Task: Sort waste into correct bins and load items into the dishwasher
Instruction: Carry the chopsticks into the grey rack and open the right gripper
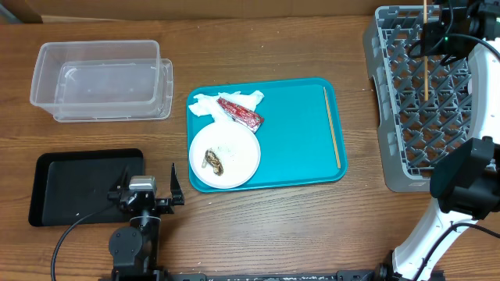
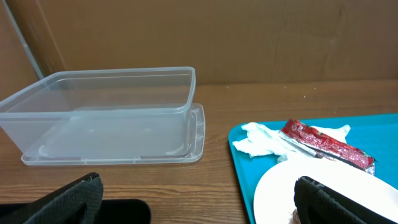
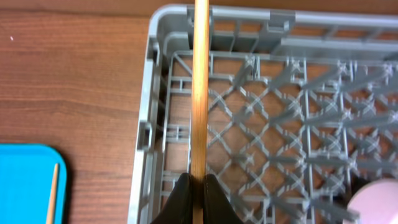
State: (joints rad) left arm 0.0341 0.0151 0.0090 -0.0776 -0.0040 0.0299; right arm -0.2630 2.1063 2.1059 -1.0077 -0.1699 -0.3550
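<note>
Your right hand (image 3: 198, 186) pinches one chopstick (image 3: 199, 93) over the dish rack (image 3: 298, 143). Your left hand (image 1: 148, 186) gapes wide beside the black tray (image 1: 78, 187). The red wrapper (image 2: 326, 145) has print too small to read.

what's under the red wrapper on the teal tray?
The crumpled napkin lies under the red wrapper, spread on the teal tray. Whatever else sits directly beneath the wrapper is covered.
</note>
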